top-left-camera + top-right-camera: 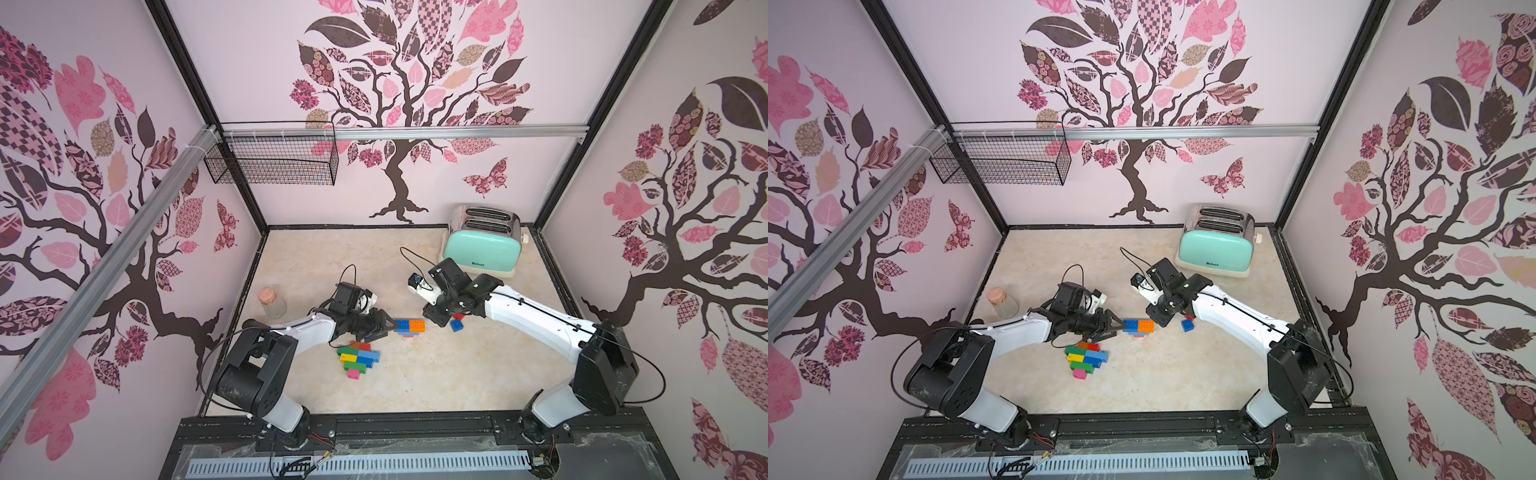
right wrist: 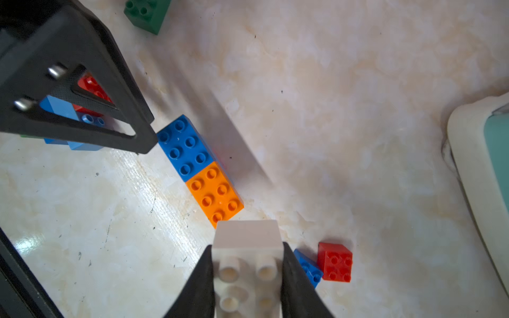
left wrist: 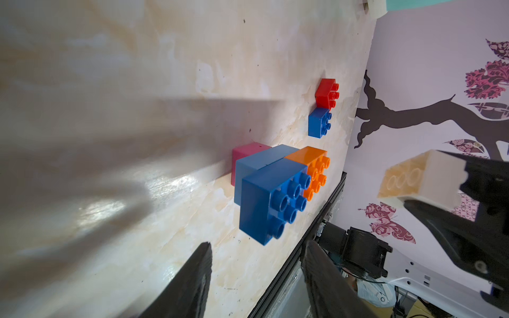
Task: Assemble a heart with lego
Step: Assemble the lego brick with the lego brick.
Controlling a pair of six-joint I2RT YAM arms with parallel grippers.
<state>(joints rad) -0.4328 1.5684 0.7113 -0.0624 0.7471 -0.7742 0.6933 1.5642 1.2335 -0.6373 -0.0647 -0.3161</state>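
1. In both top views, on the pale marbled worktop (image 1: 457, 386): a flat, multicoloured lego cluster (image 1: 358, 358) a little left of the middle, toward the front edge. At the middle, a blue brick (image 1: 402, 325) and an orange brick (image 1: 417, 325) joined side by side. Left gripper (image 1: 386, 326) low, tips just beside the blue brick. Right gripper (image 1: 436, 322) just right of the orange brick, near a loose red square (image 1: 458, 316) and a loose blue square (image 1: 456, 326). Mint toaster (image 1: 482, 249) in the rear right corner; corked jar (image 1: 272, 303) near the left edge.
2. Left wrist view: left gripper's fingers (image 3: 192, 275) parted, nothing between them, pointed at the blue brick. Blue and orange bricks seated on a paler blue brick (image 3: 261, 162), with a pink brick (image 3: 243, 154) touching it. White brick (image 3: 424, 179) pinched in the right gripper, raised off the worktop.
3. Right wrist view: right gripper clamped on the white brick, studs toward the camera, hovering at the orange brick's end. Loose red and blue squares just beside it.
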